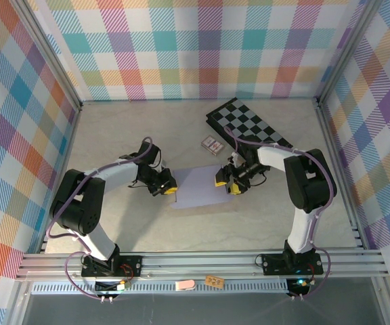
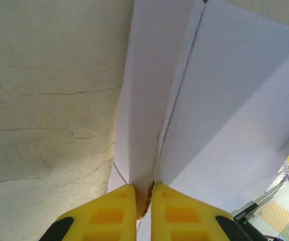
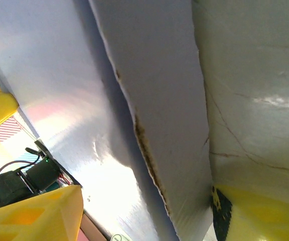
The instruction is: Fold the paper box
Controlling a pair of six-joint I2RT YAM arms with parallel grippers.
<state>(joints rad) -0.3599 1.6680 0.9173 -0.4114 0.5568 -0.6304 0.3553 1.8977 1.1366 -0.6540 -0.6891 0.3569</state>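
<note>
The paper box (image 1: 196, 188) lies flat mid-table, a pale lavender cardboard sheet with side flaps. My left gripper (image 1: 168, 188) is at its left edge. In the left wrist view the yellow fingers (image 2: 109, 213) stand almost together, shut on a raised flap edge of the paper box (image 2: 225, 115), and my left gripper (image 2: 143, 187) pinches that brownish cut edge. My right gripper (image 1: 223, 179) is at the box's right edge. Its jaws are wide apart in the right wrist view, my right gripper (image 3: 147, 201) open around a flap of the paper box (image 3: 154, 90) without clamping it.
A black-and-white checkerboard (image 1: 249, 125) lies at the back right, with small card packs (image 1: 212, 143) just in front of it. Plaid walls enclose the table (image 2: 49, 100) on three sides. Bare tabletop lies left of the box and in front of it.
</note>
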